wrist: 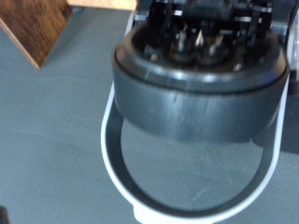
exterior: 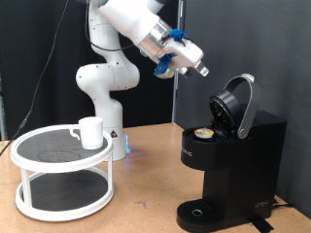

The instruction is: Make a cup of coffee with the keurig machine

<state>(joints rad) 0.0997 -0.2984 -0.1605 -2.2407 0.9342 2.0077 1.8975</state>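
Note:
The keurig machine (exterior: 228, 160) stands at the exterior view's right with its rounded lid (exterior: 236, 105) hinged up. A small pod with a tan-green top (exterior: 204, 134) sits in the open chamber. My gripper (exterior: 202, 70) hangs in the air up and to the left of the raised lid, touching nothing, its fingers apart and empty. In the wrist view the gripper (wrist: 199, 37) looks down on the dark round lid (wrist: 196, 89) and its silver ring (wrist: 117, 173). The cup (exterior: 90, 131), a white mug, stands on the rack at the left.
A white two-tier round rack (exterior: 63, 170) carries the mug on its top shelf. The robot's base (exterior: 105, 92) rises behind it. The machine's round drip tray (exterior: 199, 212) has nothing on it. A black curtain hangs behind the wooden table (exterior: 146, 184).

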